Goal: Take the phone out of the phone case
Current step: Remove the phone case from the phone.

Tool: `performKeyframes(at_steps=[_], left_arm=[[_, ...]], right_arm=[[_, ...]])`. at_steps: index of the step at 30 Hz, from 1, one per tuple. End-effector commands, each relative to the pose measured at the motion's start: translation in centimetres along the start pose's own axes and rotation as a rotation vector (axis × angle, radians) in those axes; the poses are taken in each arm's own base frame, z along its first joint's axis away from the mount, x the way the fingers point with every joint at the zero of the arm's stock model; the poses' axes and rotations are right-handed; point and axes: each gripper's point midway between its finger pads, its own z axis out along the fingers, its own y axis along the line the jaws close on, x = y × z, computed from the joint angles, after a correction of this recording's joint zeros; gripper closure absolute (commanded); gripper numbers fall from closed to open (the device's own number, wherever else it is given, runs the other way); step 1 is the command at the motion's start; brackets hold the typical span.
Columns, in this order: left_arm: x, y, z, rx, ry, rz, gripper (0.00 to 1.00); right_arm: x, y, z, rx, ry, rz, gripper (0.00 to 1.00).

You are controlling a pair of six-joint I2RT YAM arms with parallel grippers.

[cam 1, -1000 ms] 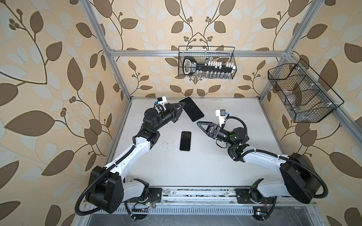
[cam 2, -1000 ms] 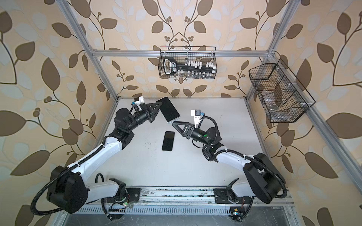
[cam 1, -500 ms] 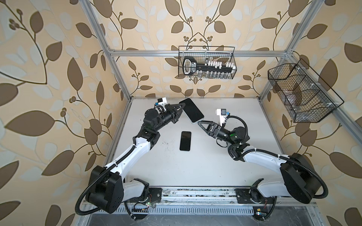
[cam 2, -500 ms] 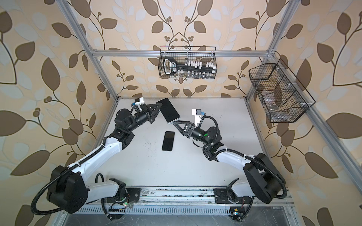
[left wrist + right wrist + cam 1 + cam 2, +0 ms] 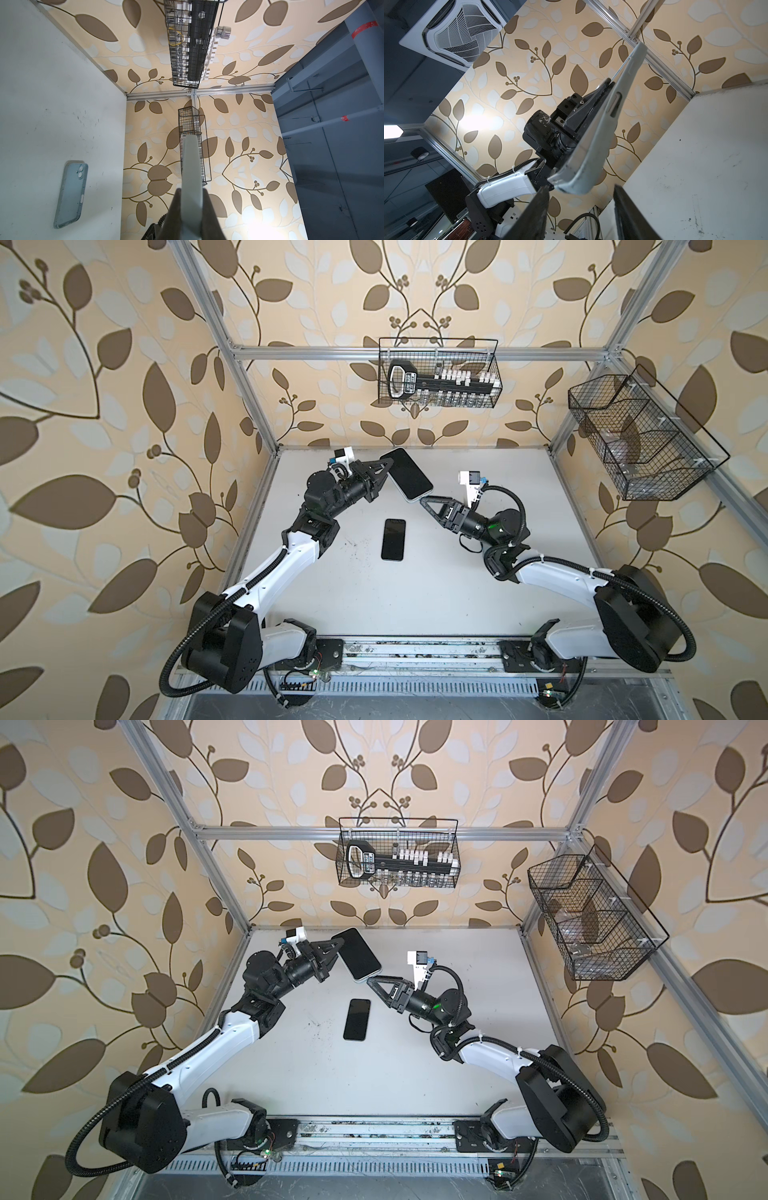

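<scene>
My left gripper (image 5: 390,467) is shut on one long edge of a phone in a pale grey-green phone case (image 5: 408,480), holding it tilted above the back of the table with the dark screen up. The left wrist view shows the case (image 5: 191,162) edge-on between the fingers (image 5: 176,207). My right gripper (image 5: 424,501) is open. Its jaws stand on either side of the case's lower corner (image 5: 571,185) without touching it. A second dark phone (image 5: 393,539) lies flat on the table, apart from both grippers. Two lens rings show only as a reflection in its screen in the left wrist view.
A wire basket (image 5: 438,377) with a black tool and white pieces hangs on the back wall. A second wire basket (image 5: 640,439) hangs on the right wall. The white table (image 5: 457,593) is bounded by aluminium frame posts (image 5: 249,389).
</scene>
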Motion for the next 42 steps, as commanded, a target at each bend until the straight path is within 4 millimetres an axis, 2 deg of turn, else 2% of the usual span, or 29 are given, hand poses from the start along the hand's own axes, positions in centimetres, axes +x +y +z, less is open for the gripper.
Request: performKeyframes(at_steps=[1, 10, 17, 28, 42], left_arm=[[1.1, -5.1, -0.7, 0.152, 0.03, 0.059, 1.0], [1.6, -5.4, -0.6, 0.164, 0.045, 0.054, 1.0], [1.7, -4.9, -0.6, 0.154, 0.049, 0.048, 1.0], [1.4, -4.7, -0.3, 0.15, 0.046, 0.053, 1.0], [1.0, -4.7, 0.6, 0.151, 0.045, 0.062, 1.0]], right_arm=[[-1.2, 0.9, 0.4, -0.033, -0.032, -0.021, 0.49], [-1.4, 0.1, 0.4, -0.033, -0.044, 0.012, 0.5], [-1.5, 0.0, 0.5, -0.038, -0.043, 0.016, 0.51], [-1.8, 0.9, 0.3, -0.058, -0.048, 0.01, 0.5], [-1.0, 1.7, -0.4, -0.046, -0.027, -0.016, 0.5]])
